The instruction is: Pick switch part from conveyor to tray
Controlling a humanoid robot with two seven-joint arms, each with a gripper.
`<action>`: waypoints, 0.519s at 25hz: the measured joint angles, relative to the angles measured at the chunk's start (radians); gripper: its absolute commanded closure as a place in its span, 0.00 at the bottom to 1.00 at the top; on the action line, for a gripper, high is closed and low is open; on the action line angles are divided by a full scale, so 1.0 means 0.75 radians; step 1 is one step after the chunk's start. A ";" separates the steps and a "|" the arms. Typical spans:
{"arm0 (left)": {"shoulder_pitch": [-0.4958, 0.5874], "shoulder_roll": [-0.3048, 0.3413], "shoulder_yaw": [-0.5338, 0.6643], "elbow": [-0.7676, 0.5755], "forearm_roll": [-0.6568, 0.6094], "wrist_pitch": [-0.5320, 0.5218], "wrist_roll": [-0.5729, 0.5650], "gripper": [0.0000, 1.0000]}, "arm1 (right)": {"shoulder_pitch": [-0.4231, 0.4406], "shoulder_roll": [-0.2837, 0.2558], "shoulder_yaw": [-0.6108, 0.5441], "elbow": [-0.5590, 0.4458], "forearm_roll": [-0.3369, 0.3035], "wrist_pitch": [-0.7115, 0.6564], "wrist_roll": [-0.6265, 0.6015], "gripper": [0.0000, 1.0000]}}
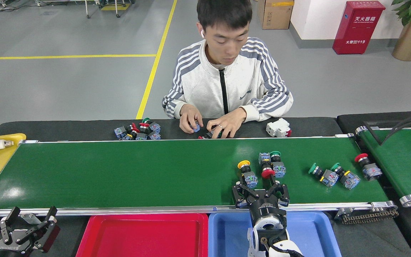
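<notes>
The right gripper (260, 191) hovers with jaws spread at the conveyor (120, 175)'s near edge. The yellow-capped switch (246, 174) lies just beyond it, long axis running away toward the far rail; the left gripper (30, 223), also spread, is well apart. Six switches seem to sit on the belt. Two trays wait: red tray (145, 235), blue tray (309, 233).
</notes>
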 measured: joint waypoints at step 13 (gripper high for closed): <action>0.004 0.006 -0.001 0.000 0.000 0.000 0.000 0.00 | -0.182 0.002 -0.002 0.227 -0.018 -0.006 0.005 0.00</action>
